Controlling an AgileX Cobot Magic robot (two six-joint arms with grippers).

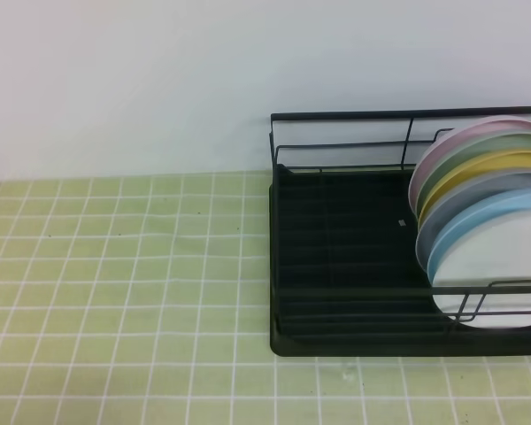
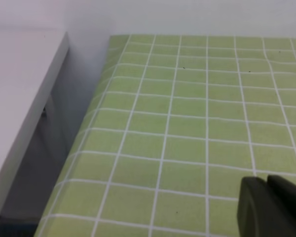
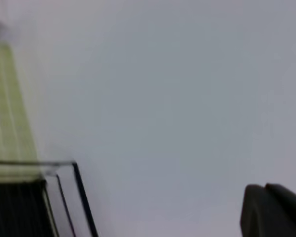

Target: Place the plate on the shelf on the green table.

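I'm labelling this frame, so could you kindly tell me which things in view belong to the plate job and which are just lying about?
Job:
white plate, frontmost in the rack
black shelf
green table

Just there:
light blue plate
grey plate
yellow plate
green plate
pink plate
white side table

Pale green tiled table (image 1: 115, 292) bearing black wire shelf (image 1: 336, 257) at right.

Shelf (image 1: 336, 257) and plates (image 1: 487, 204) cut off at right edge in high view. Right wrist view blurred; each hand (image 2: 274, 207) (image 3: 271, 210) cropped at corner.
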